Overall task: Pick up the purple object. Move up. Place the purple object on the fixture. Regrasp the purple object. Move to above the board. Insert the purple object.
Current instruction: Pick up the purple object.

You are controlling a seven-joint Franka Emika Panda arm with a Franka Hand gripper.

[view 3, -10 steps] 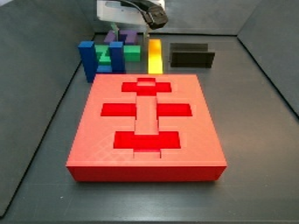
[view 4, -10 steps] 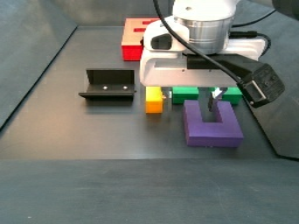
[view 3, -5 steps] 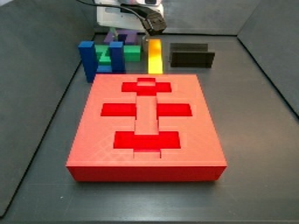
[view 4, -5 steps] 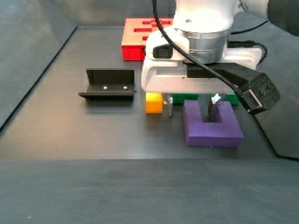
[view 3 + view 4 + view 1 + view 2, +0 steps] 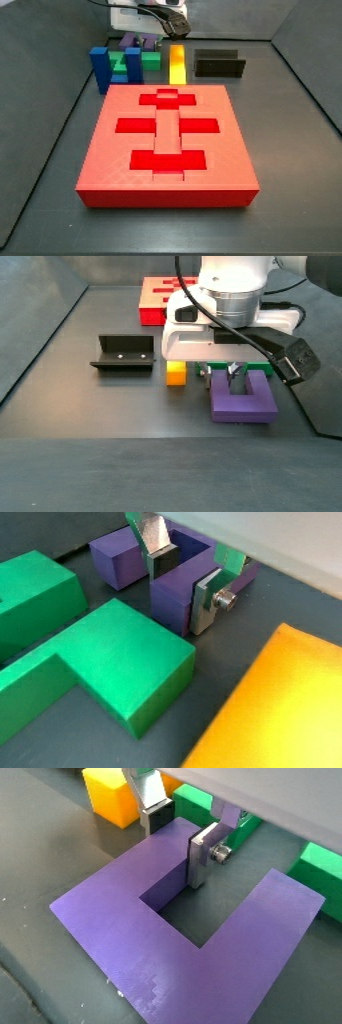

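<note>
The gripper [image 5: 235, 374] has dropped lower over the purple object [image 5: 243, 399], right of centre in a side view. Its fingers [image 5: 203, 856] straddle one prong, closing, so pickup comes next.

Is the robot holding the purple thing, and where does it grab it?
The gripper straddles one prong of the purple object, which lies on the floor. Whether it is pinched yet cannot be told.

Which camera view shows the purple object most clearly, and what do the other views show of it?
A wrist view shows the purple object best: its whole U shape, with the gripper astride one prong. Another wrist view shows only its prongs. A side view shows it partly under the gripper. In the far side view it is small.
</note>
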